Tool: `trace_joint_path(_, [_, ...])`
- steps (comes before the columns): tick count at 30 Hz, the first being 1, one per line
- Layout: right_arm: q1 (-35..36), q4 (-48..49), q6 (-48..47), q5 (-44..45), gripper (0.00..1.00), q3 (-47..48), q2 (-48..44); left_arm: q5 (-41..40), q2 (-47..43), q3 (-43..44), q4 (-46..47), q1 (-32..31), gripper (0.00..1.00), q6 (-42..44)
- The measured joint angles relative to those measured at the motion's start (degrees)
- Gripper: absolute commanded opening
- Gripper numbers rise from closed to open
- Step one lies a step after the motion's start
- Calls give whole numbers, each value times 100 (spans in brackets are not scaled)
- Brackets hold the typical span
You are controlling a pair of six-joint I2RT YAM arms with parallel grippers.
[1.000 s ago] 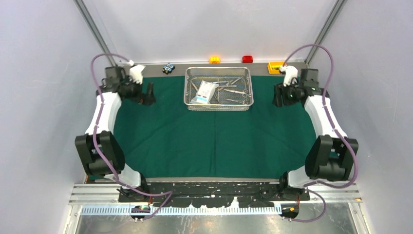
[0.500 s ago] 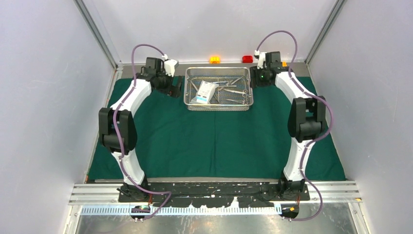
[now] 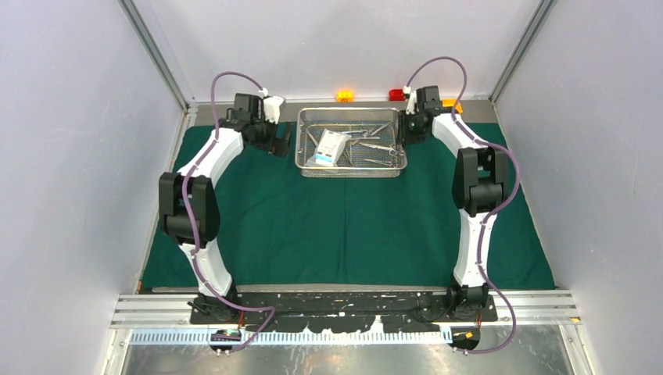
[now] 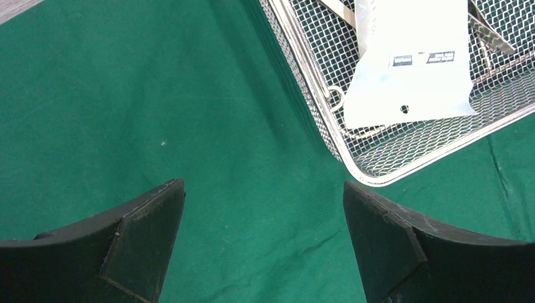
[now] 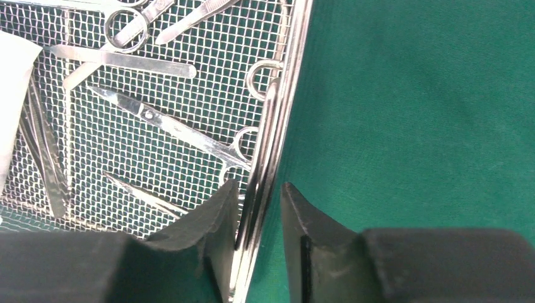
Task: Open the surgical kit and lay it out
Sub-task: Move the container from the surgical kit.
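The dark green drape (image 3: 344,226) lies spread flat over the table. The steel wire-mesh tray (image 3: 352,173) stands at its far middle, holding the flat white pouch (image 3: 330,147) and several slim silver instruments (image 3: 375,146). My left gripper (image 3: 283,141) hovers over bare drape just left of the tray, jaws wide open and empty (image 4: 264,189); the tray corner (image 4: 315,120) and pouch (image 4: 410,63) lie ahead of it. My right gripper (image 3: 403,131) straddles the tray's right rim (image 5: 287,82), jaws narrowly apart (image 5: 257,189), one finger inside the mesh, one outside. Scissors (image 5: 176,129) lie inside.
A small orange block (image 3: 345,95) and a red block (image 3: 397,94) sit on the bare strip behind the tray. A yellow box (image 3: 451,101) shows partly behind my right arm. Grey walls close in both sides and the back.
Both arms swung in from the drape's far corners to the tray's two sides. In the last half second the right gripper shifted slightly left onto the tray's right rim; the left hardly moved.
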Motion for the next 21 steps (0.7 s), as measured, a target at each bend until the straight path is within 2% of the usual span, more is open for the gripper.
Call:
trace_joint_path(4, [42,-9,98,59,14,-13,-4,-31,0,-83,4,0,99,17])
trace_joint_path(10, [-101,188,291,225,1,-426,-260,-90,-11,-264,7,0,99,120])
trace_joint_path(15, [-420,208,284,199,1,-1069,-723,-153,-103,-455,4,0,99,186])
trace_joint_path(21, [-1196,125,284,223,1,-1556,-1123,-195,-229,-538,9,0,99,273])
